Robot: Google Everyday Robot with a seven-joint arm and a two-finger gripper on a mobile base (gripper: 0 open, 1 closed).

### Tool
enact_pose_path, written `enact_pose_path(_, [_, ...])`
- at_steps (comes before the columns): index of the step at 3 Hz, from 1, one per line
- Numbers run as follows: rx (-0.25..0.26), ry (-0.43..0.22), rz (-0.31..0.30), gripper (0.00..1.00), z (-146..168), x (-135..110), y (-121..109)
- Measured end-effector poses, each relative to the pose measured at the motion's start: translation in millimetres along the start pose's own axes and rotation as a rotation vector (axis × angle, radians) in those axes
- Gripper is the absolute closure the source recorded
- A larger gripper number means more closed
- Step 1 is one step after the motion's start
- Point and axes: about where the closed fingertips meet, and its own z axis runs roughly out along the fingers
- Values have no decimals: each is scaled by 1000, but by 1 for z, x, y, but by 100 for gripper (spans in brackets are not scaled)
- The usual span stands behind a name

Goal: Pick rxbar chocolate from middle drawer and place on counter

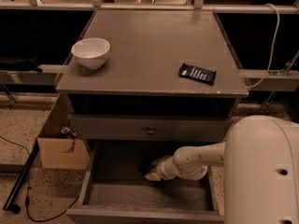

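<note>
The middle drawer (117,195) is pulled open low in the view, with a bare grey floor and low side walls. My arm reaches into it from the right, and my gripper (150,171) is low over the drawer floor near its back centre. A small dark shape (145,165) sits right at the gripper's tip; I cannot tell whether it is the rxbar chocolate or whether it is held. The counter (149,41) is the broad grey cabinet top above.
A white bowl (90,52) stands at the counter's left. A navy-blue bar with white print (197,73) lies at its right front. A closed drawer front with a round knob (150,130) is above the open drawer. A cardboard box (63,148) stands on the floor at left.
</note>
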Motion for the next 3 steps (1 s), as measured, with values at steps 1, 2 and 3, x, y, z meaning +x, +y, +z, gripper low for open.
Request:
enact_pose_path(1, [0,0,0,100,-3,-2,0])
enact_pose_path(2, [-6,21,-14,100,-30,14,19])
enact_pose_path(3, [9,16,-42,100,-68,23,38])
